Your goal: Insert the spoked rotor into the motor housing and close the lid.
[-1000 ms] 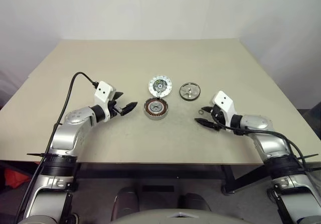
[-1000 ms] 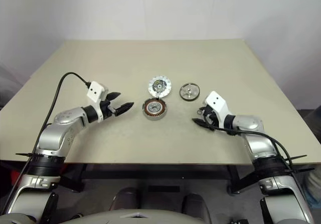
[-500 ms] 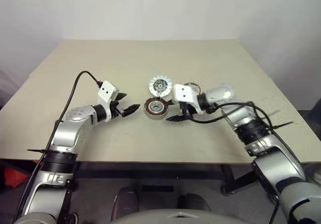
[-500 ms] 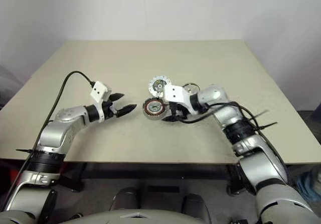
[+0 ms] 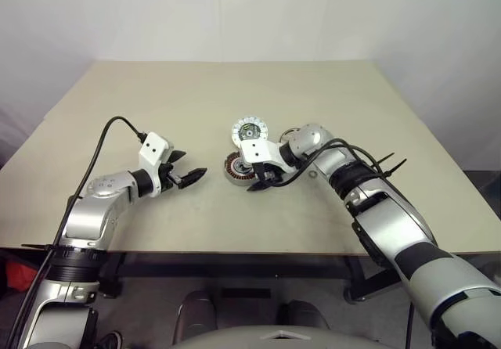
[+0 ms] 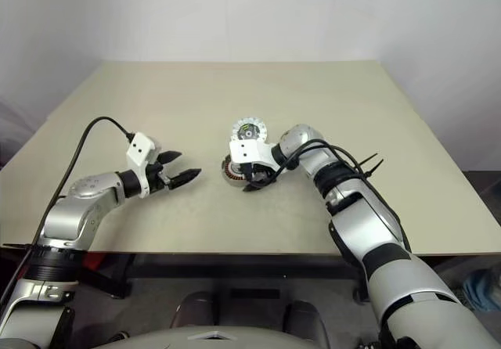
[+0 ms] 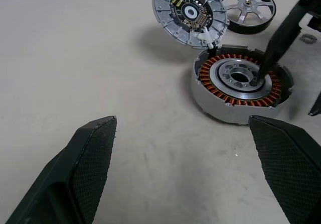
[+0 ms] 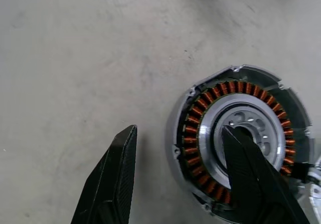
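Right gripper [image 8: 175, 176] stood partly open and empty, one finger [image 7: 273, 50] inside the motor housing's [image 7: 241, 86] centre — it risked scraping the windings. Left gripper [image 5: 188, 177] gaped wide beside the housing. Spoked rotor [image 7: 249, 16] and lid [image 7: 189, 14] lay just behind it.

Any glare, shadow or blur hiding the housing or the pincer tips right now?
Left wrist view: motor housing sharp, copper windings evenly lit, soft shadow beside it; lid and spoked rotor clear. Right wrist view: housing crisp, one right pincer finger covers part of its centre. Head views: even light, no glare; left pincer clear.
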Motion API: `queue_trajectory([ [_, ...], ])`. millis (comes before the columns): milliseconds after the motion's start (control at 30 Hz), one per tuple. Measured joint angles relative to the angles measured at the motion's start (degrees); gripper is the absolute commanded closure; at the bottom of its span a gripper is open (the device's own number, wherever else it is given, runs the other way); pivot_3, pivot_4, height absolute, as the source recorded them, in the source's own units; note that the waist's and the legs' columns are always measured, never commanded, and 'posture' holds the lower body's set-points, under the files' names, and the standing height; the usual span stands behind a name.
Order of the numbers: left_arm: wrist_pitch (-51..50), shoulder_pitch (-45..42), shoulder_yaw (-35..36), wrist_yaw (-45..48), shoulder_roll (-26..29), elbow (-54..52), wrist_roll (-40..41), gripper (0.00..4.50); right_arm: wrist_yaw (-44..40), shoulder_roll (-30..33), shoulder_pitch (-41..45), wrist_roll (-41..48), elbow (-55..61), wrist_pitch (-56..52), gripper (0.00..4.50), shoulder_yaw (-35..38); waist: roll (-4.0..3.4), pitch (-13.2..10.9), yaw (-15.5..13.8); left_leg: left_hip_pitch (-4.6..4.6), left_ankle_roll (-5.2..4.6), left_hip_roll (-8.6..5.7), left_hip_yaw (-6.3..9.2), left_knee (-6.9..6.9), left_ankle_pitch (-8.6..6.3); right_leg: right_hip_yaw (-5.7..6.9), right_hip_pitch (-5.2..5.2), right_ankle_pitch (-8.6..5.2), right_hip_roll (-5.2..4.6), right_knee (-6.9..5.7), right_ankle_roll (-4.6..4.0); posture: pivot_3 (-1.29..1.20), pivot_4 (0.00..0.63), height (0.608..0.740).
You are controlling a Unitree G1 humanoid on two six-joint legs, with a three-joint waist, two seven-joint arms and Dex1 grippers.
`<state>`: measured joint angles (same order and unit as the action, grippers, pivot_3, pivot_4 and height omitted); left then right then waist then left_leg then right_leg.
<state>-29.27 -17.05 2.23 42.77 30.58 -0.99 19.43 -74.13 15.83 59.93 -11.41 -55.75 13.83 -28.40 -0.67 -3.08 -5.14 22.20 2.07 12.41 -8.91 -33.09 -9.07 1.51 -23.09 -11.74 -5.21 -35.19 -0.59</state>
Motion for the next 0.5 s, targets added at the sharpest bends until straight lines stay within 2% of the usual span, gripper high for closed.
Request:
queue_trajectory([
  [500, -0.66, 1.63, 0.06, -2.08, -0.49, -2.09, 0.84, 0.00, 5.80, -5.60, 7.09, -8.57, -13.87, 4.65, 1.48, -0.37, -0.03, -0.02, 1.17, -0.07, 0.08, 0.09, 0.00, -0.01, 0.04, 0.00, -0.11, -0.13, 0.05, -0.28, -0.21, 0.00, 0.000, 0.740],
])
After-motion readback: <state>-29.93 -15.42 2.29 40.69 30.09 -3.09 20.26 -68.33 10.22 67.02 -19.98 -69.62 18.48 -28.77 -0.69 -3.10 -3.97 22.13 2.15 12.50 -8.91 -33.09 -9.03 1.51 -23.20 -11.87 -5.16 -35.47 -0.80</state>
